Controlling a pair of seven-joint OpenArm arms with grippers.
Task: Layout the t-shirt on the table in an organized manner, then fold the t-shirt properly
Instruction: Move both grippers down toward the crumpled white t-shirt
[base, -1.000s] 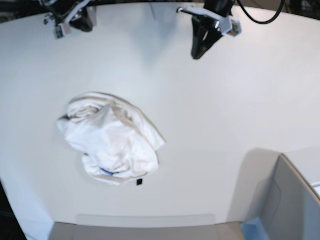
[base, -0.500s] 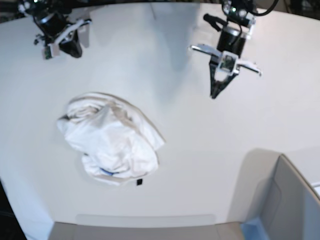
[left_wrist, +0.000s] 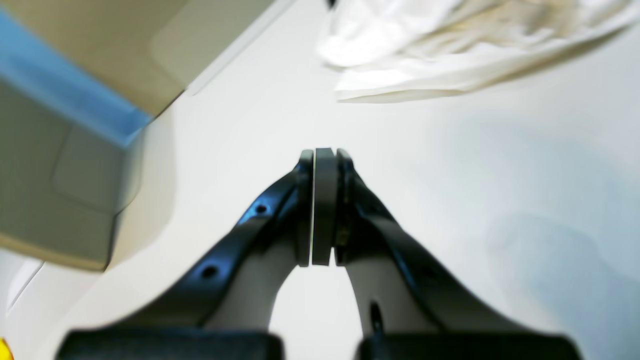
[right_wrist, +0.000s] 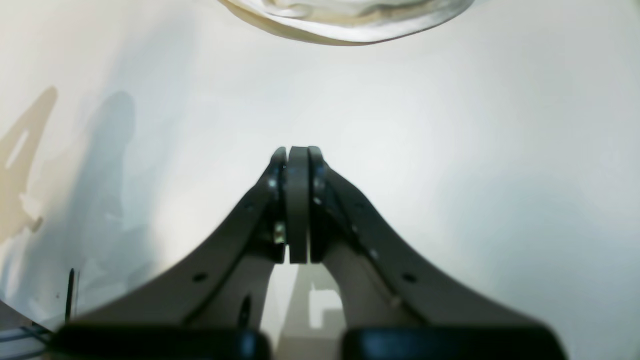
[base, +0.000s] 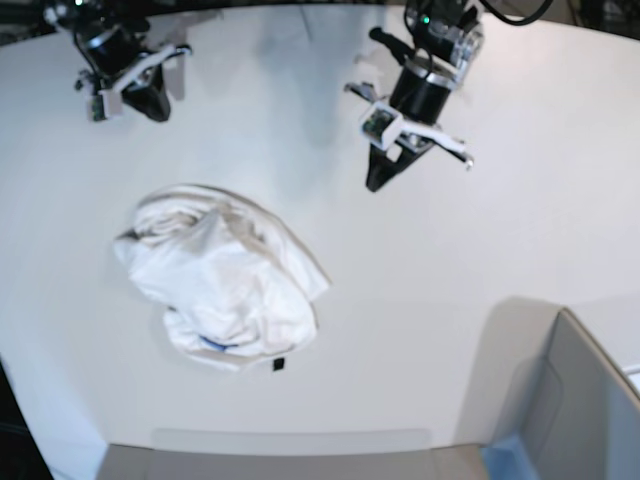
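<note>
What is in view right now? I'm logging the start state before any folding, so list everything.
t-shirt: one, white with a bit of blue print showing, crumpled in a heap on the base view's left half.
black tag: one, small, at the heap's near edge.
table: one, plain white, under everything.
grey box: one, grey with a blue edge, at the near right corner.
left end effector: one, black, shut, empty, above bare table right of the shirt.
right end effector: one, black, shut, empty, beyond the shirt at far left.
</note>
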